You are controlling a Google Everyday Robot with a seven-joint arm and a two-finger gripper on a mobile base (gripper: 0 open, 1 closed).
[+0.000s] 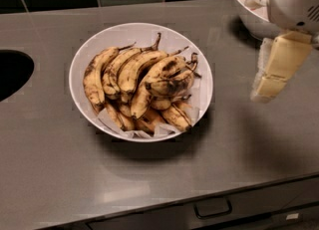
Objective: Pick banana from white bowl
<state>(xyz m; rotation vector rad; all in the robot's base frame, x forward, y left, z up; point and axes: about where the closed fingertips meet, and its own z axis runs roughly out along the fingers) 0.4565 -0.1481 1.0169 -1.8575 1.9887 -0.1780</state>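
Observation:
A wide, shallow white bowl (79,59) lined with crumpled white paper stands on the grey counter, left of centre. It holds several ripe, brown-spotted bananas (144,82) piled side by side. My gripper (266,92) hangs at the right edge of the view, to the right of the bowl and above the counter. It is apart from the bowl and holds nothing that I can see. Its white wrist housing (294,0) is at the top right.
A deeper white bowl (246,12) with food stands at the back right, partly behind my wrist. A dark round opening (12,72) is sunk in the counter at the left. A dark tiled wall runs along the back. A drawer handle (213,209) is below the counter's front edge.

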